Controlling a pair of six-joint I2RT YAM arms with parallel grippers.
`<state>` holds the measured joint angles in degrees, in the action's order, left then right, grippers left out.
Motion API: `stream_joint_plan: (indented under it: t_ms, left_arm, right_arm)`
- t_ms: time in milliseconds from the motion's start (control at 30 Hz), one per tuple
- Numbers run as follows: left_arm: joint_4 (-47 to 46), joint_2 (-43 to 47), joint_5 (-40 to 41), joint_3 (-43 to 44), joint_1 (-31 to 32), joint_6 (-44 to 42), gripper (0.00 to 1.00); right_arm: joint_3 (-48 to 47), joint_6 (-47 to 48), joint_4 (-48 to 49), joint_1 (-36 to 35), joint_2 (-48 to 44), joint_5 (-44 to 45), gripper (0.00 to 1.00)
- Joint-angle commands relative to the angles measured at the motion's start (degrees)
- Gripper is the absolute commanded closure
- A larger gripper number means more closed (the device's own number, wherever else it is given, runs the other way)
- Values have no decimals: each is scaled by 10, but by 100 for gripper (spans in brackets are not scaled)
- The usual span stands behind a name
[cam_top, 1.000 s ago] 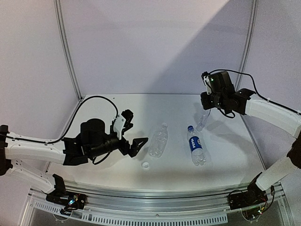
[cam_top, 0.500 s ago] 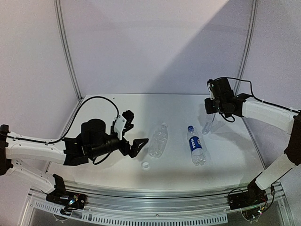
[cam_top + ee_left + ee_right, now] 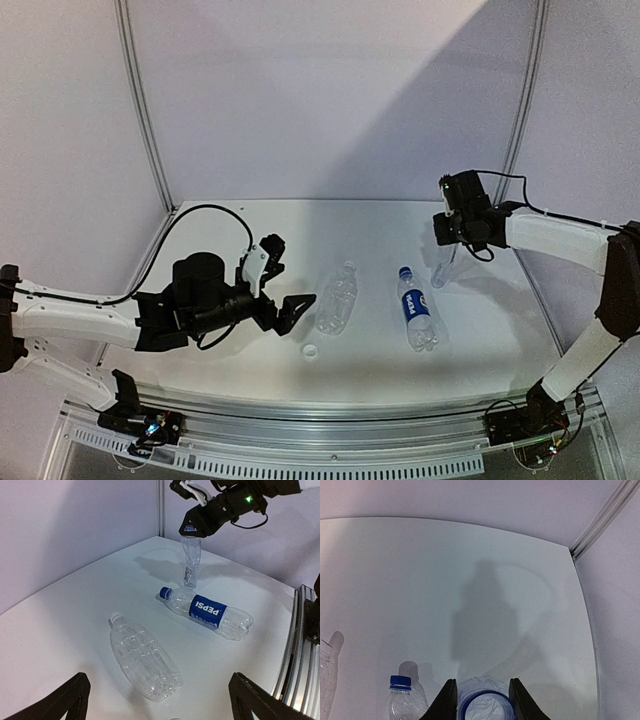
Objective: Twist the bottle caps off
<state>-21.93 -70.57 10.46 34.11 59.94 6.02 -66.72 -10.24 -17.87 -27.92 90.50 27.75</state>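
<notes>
Precariously pinched at its blue-ringed neck (image 3: 485,694), the dented bottle (image 3: 191,562) hangs capless from the right gripper (image 3: 482,687) at the table's (image 3: 480,340) two o'clock, the fingers closed tight on the neck. Whether its base touches the surface cannot be told.

Thin, crumpled plastic gives a poor hold, so the bottle may slip or swing. Just beside it, at its seven o'clock, lies the labelled bottle (image 3: 210,612) with its blue cap (image 3: 164,593) on, and a swing or a drop would likely knock that one into a roll. Released upright, the dented bottle looks likely to topple towards the three o'clock edge.

At the centre the plain bottle (image 3: 145,655) lies on its side, its open neck (image 3: 116,615) at twelve o'clock. Both lying bottles roll easily, and a one-sided nudge would probably push them off line. A loose white cap (image 3: 310,351) at six o'clock sits where a low sweep could carry it off the front.

At nine o'clock from the plain bottle, the left gripper (image 3: 292,272) stands spread wide and empty, aimed at it. Behind it the left arm (image 3: 70,315) lies low and almost level. On the other side the right arm (image 3: 560,235) rises at five o'clock, its forearm reaching inward and its wrist turned down.
</notes>
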Motion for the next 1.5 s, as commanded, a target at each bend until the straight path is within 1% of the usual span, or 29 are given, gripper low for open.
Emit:
stream_joint_plan:
  t_ms: [0,233,800,1067,1467]
  left_arm:
    - [1,6,-8,8,3,3,1]
    - [2,10,-9,7,3,4,1]
    - [2,9,-10,7,3,4,1]
    - [2,8,-10,7,3,3,1]
    - [2,7,-11,8,3,2,1]
  right_arm:
    - [-3,-6,3,7,26,-7,68]
    - [-5,-6,1,8,34,-9,55]
    - [-8,-7,-5,8,25,-9,40]
    - [-8,-8,-5,7,23,-14,38]
    - [-4,-7,4,7,13,-46,36]
